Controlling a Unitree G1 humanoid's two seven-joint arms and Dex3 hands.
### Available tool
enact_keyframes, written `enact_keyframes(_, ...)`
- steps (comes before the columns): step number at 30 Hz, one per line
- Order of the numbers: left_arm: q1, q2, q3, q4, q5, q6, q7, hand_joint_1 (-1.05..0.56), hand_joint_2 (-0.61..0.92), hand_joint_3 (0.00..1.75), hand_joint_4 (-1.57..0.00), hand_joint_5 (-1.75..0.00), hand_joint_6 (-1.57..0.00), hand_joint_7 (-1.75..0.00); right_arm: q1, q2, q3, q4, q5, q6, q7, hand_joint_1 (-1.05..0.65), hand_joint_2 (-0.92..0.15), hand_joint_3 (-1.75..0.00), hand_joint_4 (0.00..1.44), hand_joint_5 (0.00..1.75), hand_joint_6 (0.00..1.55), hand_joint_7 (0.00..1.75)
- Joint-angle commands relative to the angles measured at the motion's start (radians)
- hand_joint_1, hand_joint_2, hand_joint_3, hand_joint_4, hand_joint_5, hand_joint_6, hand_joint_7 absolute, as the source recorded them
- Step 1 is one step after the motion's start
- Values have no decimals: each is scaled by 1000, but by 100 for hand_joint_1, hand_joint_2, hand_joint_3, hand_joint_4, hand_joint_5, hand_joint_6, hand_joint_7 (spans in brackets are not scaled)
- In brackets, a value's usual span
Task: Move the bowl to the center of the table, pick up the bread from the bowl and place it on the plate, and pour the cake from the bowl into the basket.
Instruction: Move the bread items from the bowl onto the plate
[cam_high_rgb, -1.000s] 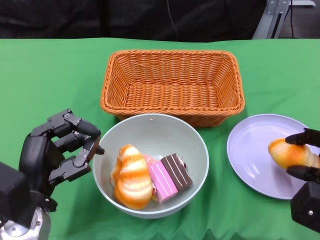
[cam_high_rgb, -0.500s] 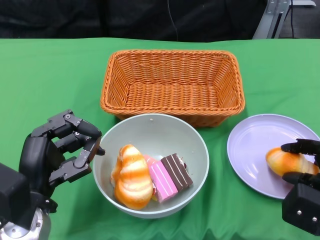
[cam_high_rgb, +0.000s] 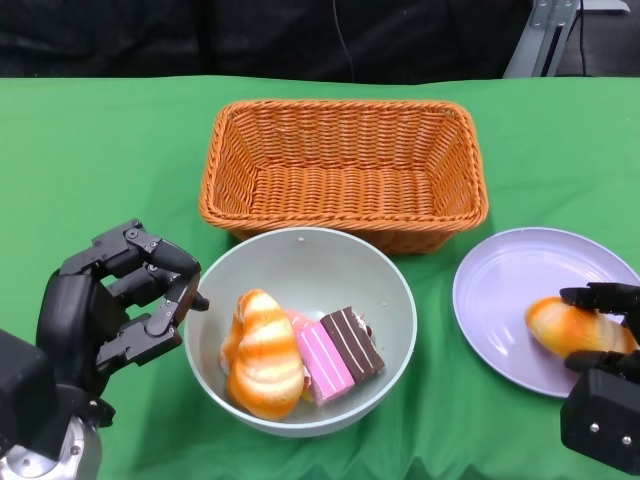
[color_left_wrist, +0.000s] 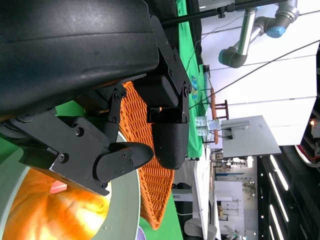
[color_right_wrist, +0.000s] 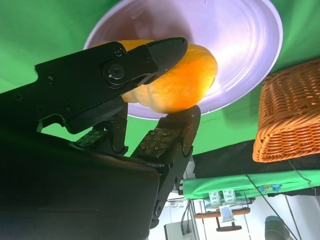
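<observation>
Our right hand (cam_high_rgb: 603, 345) grips a glossy golden bread roll (cam_high_rgb: 568, 325) on the lilac round plate (cam_high_rgb: 510, 290), at the table's four o'clock edge. Our left hand (cam_high_rgb: 120, 300) hangs empty, fingers together, just beside the grey-green bowl (cam_high_rgb: 300, 262) at nine o'clock.

The right hand (color_right_wrist: 165, 95) holds an orange bread roll (color_right_wrist: 177, 80) over the pale purple plate (color_right_wrist: 240, 45), with a wicker basket (color_right_wrist: 290, 115) corner beside the plate.
</observation>
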Motion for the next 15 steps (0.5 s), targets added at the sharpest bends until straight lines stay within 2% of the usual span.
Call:
enact_keyframes(1, -1, 11, 6, 4, -6, -13, -6, -11, 67, 76, -77, -144, -88, -111, 17, -25, 0, -33, -10, 14, 8, -31, -88, 0, 95, 43, 79, 0)
enact_keyframes(2, -1, 11, 6, 3, -9, -11, -7, -11, 67, 77, -77, -143, -88, -111, 20, -27, 0, -39, -13, 13, 5, -31, -87, 0, 96, 41, 77, 0)
enact_keyframes(3, -2, 11, 6, 5, -8, -14, -8, -10, 67, 77, -77, -143, -88, -111, 24, -28, -1, -46, -16, 13, 4, -32, -87, 0, 92, 49, 75, 0)
enact_keyframes(5, -4, 11, 6, 7, -7, -18, -7, -10, 67, 77, -77, -144, -88, -112, 30, -27, -1, -63, -27, 22, 6, -35, -87, 0, 72, 87, 70, 0)
enact_keyframes(7, -7, 9, 8, 15, -8, -26, -7, -10, 66, 78, -77, -144, -88, -113, 35, -24, 0, -85, -40, 39, 15, -39, -88, 0, 67, 91, 68, 0)
enact_keyframes(9, -10, 9, 9, 22, -8, -35, -6, -11, 66, 79, -77, -144, -88, -113, 45, -21, 3, -129, -54, 72, 38, -46, -89, 0, 74, 46, 64, 0)
enact_keyframes(11, -13, 7, 10, 27, -10, -41, -6, -11, 65, 80, -78, -144, -89, -114, 54, -20, 6, -173, -63, 99, 62, -51, -91, -1, 80, 17, 62, 0)
enact_keyframes(15, -19, 7, 10, 42, -9, -55, -4, -12, 63, 84, -79, -144, -89, -114, 68, -15, 8, -227, -73, 122, 79, -55, -92, -2, 82, 9, 61, 0)
